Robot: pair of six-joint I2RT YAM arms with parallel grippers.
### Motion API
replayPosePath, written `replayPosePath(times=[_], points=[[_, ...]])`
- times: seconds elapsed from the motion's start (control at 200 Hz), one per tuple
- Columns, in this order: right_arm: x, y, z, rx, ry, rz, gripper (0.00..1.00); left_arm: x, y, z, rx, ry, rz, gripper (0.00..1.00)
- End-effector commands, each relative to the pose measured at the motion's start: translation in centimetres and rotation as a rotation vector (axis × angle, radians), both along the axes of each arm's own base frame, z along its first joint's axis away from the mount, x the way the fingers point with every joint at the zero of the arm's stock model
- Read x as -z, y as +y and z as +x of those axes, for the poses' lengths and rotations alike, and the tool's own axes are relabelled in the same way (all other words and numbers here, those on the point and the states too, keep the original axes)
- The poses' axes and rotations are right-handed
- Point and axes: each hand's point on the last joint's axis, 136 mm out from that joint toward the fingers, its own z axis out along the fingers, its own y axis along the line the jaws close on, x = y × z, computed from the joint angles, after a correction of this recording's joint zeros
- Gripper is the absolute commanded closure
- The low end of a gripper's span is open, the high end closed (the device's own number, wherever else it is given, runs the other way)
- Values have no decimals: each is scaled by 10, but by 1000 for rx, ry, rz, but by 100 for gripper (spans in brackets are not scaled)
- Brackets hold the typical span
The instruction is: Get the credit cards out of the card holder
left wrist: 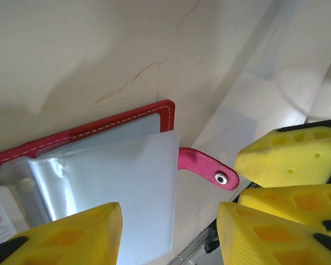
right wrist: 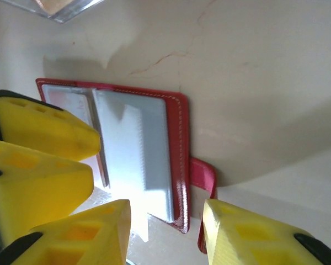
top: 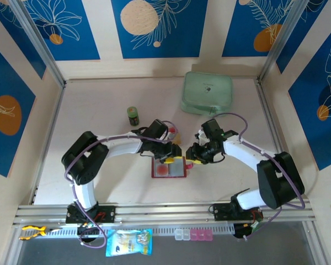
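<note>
Yellow fingers (left wrist: pixel 71 237) of the left tool (left wrist: pixel 168 221) stand apart just above the clear sleeves (left wrist: pixel 121 176) of the card holder (left wrist: pixel 169 116). The holder lies opened flat near the middle of the surface (top: pixel 110 105), a little toward 6 o'clock. The right tool (right wrist: pixel 166 212) reaches in from the holder's 3 o'clock side. Its fingers are likewise spread and grip nothing, with the holder's stitched edge and red snap tab (right wrist: pixel 204 176) in the gap between them.

Both tools crowd over the one small wallet, probably so that one can pin the cover while the other works at a sleeve. A pale card with red marks (left wrist: pixel 0 221) shows in the holder's 9 o'clock half, apparently tucked in its sleeve. That card at least is yet to come out, so the job looks far from done. The thin, slippery plastic may lift along with the card unless the holder is held down. A mint-green zip case (top: pixel 207 93) sits well apart at 1 o'clock, and a small green can (top: pixel 133 115) stands at 11 o'clock.
</note>
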Motion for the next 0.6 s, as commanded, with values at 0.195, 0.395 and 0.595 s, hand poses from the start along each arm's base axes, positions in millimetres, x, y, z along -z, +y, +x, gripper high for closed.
replayPosePath(times=[0.195,0.395,0.595], points=[[-37,51,-10,-99,-34,105,65,-20,38,6,-33,-97,38,54],[-30,85,-23,-199,12,121,70,-10,73,2,-98,-77,57,59],[-10,97,-24,-202,47,99,75,6,92,-11,-115,-38,68,72]])
